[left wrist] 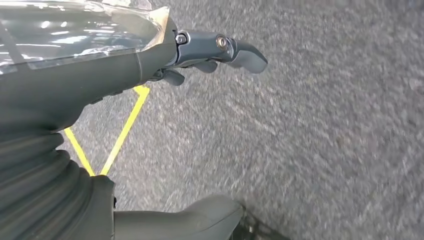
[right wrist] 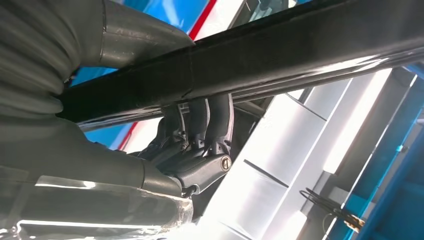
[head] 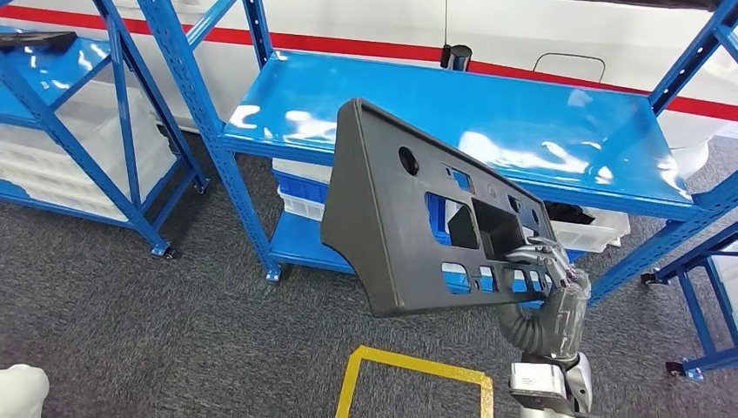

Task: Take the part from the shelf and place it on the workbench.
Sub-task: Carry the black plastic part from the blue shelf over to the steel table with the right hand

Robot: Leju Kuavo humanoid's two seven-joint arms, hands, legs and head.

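currently the right hand [head: 546, 272] grips the part [head: 418, 213] by its lower edge; left hand [left wrist: 200, 55] hangs loose.

- The part [head: 409, 218], a dark grey panel of matt moulded plastic with cut-out openings, shows a smooth face; its edge reads glossy black in the right wrist view.
- The shelf [head: 487, 131] is blue-painted metal, its top sheet glossy and throwing white glare, its uprights perforated.
- The floor [head: 174, 305] is grey carpet, rough and speckled, with smooth yellow tape [head: 418, 364] laid on it.
- The right hand [head: 544, 266] has dark metal-and-plastic fingers [right wrist: 210, 120] and a grey ribbed rubbery cover.
- The left hand [left wrist: 200, 52] shows smooth grey plastic under a clear, shiny film.
- White plastic bins [head: 592, 231] look smooth, semi-glossy.
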